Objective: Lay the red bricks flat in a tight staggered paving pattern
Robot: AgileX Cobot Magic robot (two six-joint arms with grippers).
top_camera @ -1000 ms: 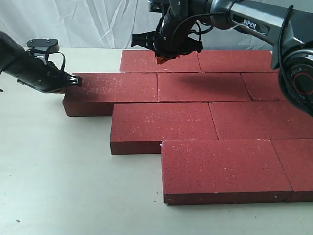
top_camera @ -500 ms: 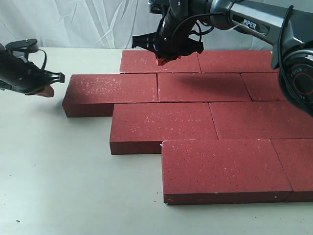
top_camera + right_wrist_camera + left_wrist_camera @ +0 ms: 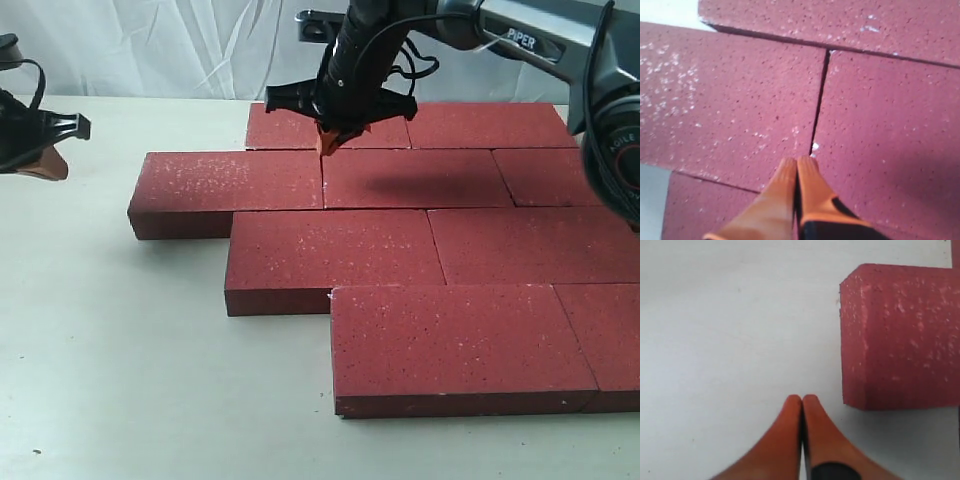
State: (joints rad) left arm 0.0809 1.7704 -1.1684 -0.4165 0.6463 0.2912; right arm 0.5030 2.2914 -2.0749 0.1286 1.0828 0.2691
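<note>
Several red bricks lie flat in four staggered rows, edges touching. The leftmost one (image 3: 230, 185) sticks out in the second row; its end (image 3: 900, 335) shows in the left wrist view. My left gripper (image 3: 45, 165) (image 3: 802, 399) is shut and empty, hovering over the bare table well left of that brick end. My right gripper (image 3: 328, 145) (image 3: 797, 161) is shut and empty, tips down at the seam (image 3: 820, 100) between the leftmost brick and its neighbour (image 3: 415, 178), near the back-row brick (image 3: 300, 125).
The pale table (image 3: 120, 380) stretches bare to the left and front of the bricks. A white cloth backdrop (image 3: 180, 50) hangs behind. The front-row brick (image 3: 450, 345) is nearest the camera; the front three rows run off the right edge.
My left gripper has pulled back leftward from the end of the leftmost brick. My right gripper has shifted a little toward the seam in the second row.
</note>
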